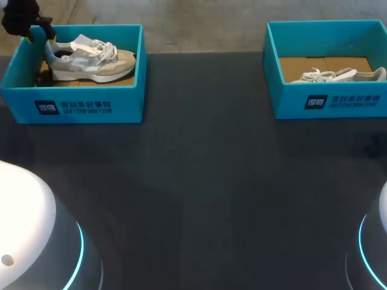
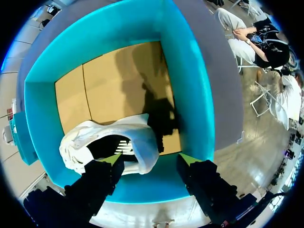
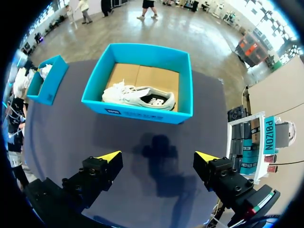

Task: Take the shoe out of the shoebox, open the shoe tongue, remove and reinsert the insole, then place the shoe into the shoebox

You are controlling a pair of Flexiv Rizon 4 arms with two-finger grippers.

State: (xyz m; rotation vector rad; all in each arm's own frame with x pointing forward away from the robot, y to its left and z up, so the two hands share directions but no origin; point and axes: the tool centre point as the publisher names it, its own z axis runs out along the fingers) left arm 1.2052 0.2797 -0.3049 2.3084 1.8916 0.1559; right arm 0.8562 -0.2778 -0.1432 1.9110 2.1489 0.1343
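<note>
The left arm is stretched to the table's far left corner, and the left gripper (image 2: 152, 160) points down into the left box (image 1: 78, 106), a blue one with a brown cardboard floor. Its jaws are released and spread wide. One yellow fingertip (image 2: 113, 159) sits at the heel opening of the shoe (image 2: 110, 142), while the other finger hangs outside the shoe, over the box's blue wall. Whether the first tip touches the collar cannot be told. The pale grey and white shoe stands upright on its sole inside the left box, with its heel under the gripper and its toe pointing toward the middle of the table (image 1: 199, 193). The right gripper (image 3: 157, 159) hangs above bare dark tabletop, well short of the right box (image 1: 338, 99). Its jaws are also released, with nothing between them. Ahead of it, a second shoe (image 1: 338, 75) stands upright on the cardboard floor of the right box, apart from the fingers. The two boxes stand well apart along the table's far edge.
</note>
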